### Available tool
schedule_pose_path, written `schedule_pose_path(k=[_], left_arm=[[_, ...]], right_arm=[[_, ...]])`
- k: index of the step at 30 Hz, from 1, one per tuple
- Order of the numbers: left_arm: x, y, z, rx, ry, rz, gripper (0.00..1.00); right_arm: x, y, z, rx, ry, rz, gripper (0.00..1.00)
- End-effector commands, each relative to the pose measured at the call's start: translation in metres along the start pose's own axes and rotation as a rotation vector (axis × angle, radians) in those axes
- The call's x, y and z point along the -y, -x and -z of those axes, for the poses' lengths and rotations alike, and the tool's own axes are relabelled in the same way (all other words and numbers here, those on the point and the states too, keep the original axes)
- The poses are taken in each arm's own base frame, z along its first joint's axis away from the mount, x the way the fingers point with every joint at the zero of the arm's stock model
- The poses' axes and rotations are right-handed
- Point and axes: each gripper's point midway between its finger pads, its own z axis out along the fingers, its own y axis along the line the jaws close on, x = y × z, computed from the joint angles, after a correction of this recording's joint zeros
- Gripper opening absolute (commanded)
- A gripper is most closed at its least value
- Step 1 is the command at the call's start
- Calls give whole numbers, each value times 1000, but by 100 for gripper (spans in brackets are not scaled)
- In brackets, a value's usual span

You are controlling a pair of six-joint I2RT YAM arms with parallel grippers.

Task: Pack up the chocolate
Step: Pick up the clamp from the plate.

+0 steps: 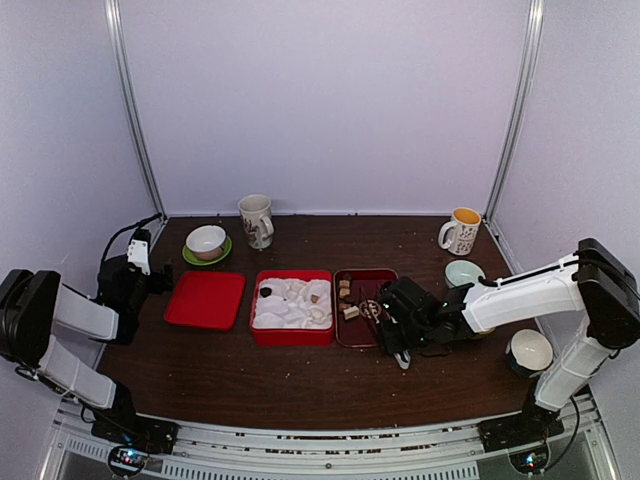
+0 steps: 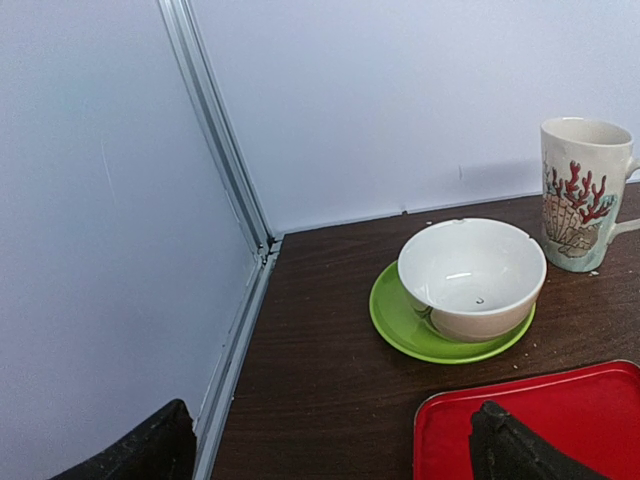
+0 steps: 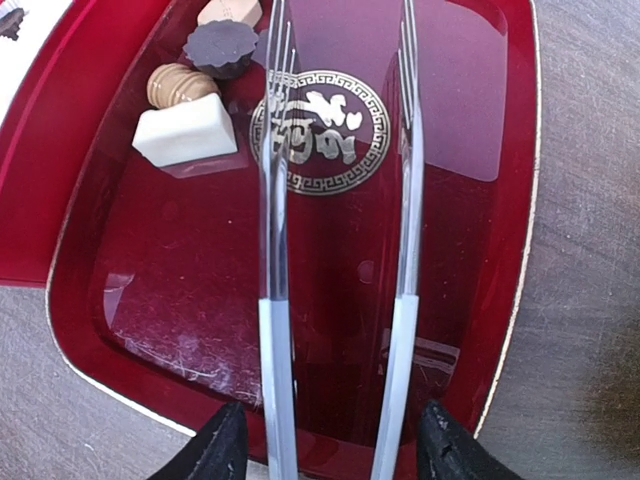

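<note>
Tongs of metal [image 3: 272, 250], clamped in the right gripper [image 3: 335, 445], hover empty over the dark-red tray [image 3: 200, 300]; the next move probably means straddling the cream-white chocolate block [image 3: 186, 132].

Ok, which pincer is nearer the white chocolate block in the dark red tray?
Right. The right pincer hangs at the tray's edge, holding tongs that reach beside the block. The left pincer sits far off, past the red lid.

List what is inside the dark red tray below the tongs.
In one corner of the tray sit a white chocolate block, a tan round piece, a dark fluted one and a pale piece cut off by the frame. The metal tongs cover strips of the gold emblem.
</note>
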Motion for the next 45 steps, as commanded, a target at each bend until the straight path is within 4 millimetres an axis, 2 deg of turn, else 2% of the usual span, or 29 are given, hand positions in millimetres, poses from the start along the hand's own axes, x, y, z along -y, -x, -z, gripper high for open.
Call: schedule_pose_path(k=[1, 4, 15, 20, 38, 45], left_arm=[[-8, 16, -2, 59, 26, 10, 98], [-8, 16, -3, 58, 27, 9, 98], [-8, 16, -3, 57, 27, 9, 98], [-8, 16, -3, 58, 27, 10, 98], [-7, 16, -3, 58, 26, 9, 98], [-8, 16, -3, 57, 27, 10, 98]], right_arm=[[1, -1, -4, 5, -14, -11, 54], [0, 1, -4, 7, -16, -5, 49], [1, -1, -11, -4, -40, 2, 47], [2, 2, -9, 9, -40, -3, 37], [8, 42, 48, 142, -22, -8, 32], [3, 45, 66, 118, 21, 60, 31]])
